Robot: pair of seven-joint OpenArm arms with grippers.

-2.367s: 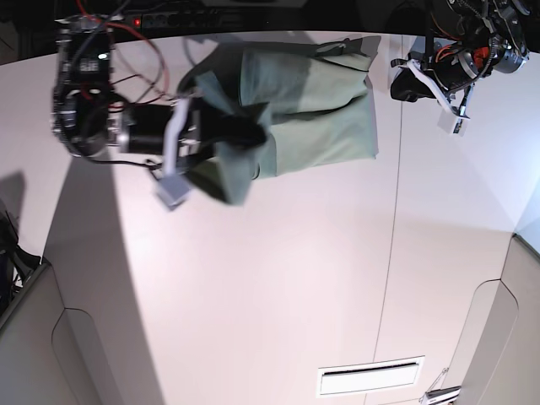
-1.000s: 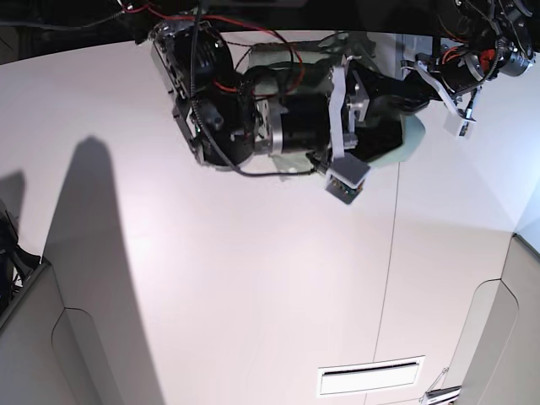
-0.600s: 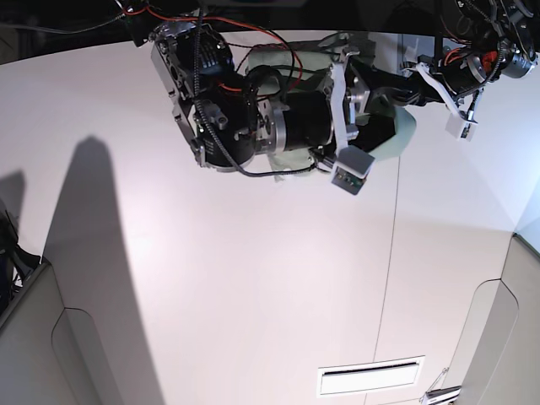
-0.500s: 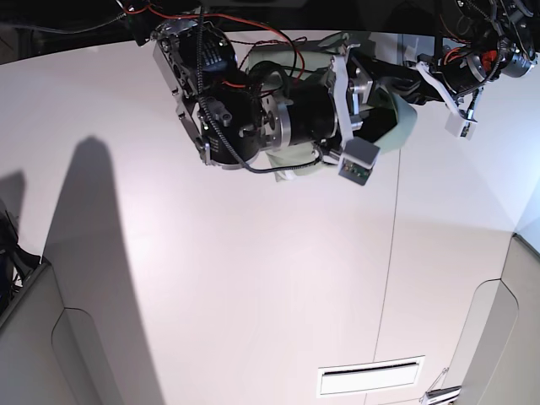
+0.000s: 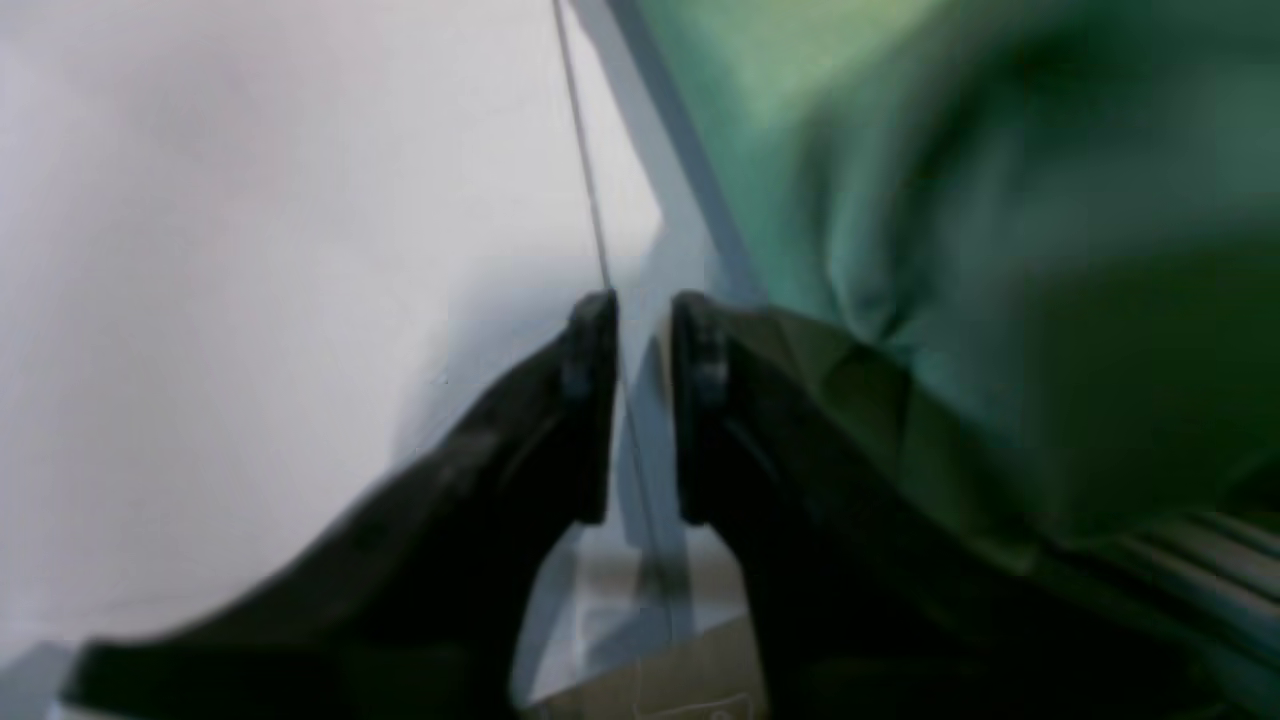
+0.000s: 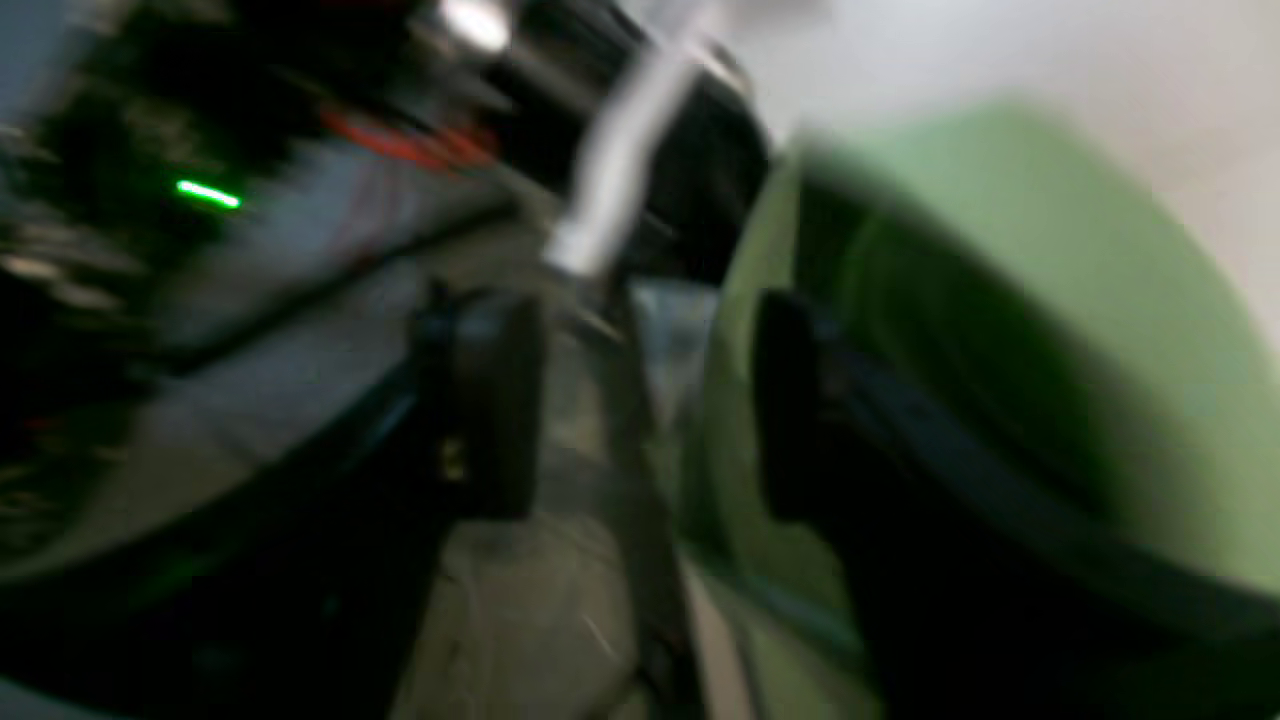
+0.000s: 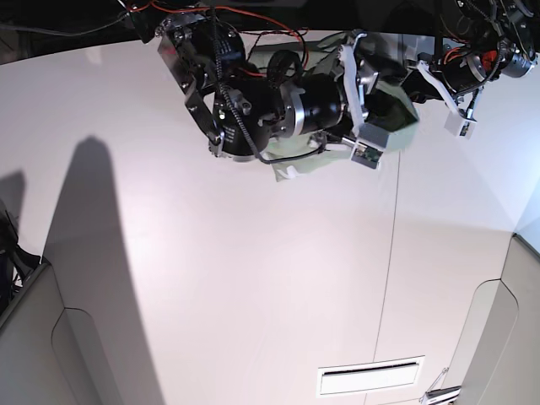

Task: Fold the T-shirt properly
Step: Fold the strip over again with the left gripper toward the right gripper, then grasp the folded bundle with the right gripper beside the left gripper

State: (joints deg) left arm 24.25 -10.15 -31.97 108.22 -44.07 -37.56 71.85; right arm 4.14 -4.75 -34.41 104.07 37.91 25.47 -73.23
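Since half a second ago the right arm has swung a little further to the right and tilted, so more of the pale sage-green cotton T-shirt [image 7: 396,126] now shows past it in the base view. The right gripper [image 6: 640,390] has its fingers [image 6: 490,400] wide apart, and the green cloth lies against the right-hand finger and beyond it; nothing is between them, so I judge it has just let the fold go. The left gripper [image 5: 640,400] has its fingers [image 5: 590,400] narrow, only a thin gap, with no cloth in it; the shirt bulges just to the right of them. Probably this arm waits beside the edge. The white smooth table [image 7: 270,287] has a thin seam [image 7: 390,253] and a long arm shadow; the room behind is dark, with cables.
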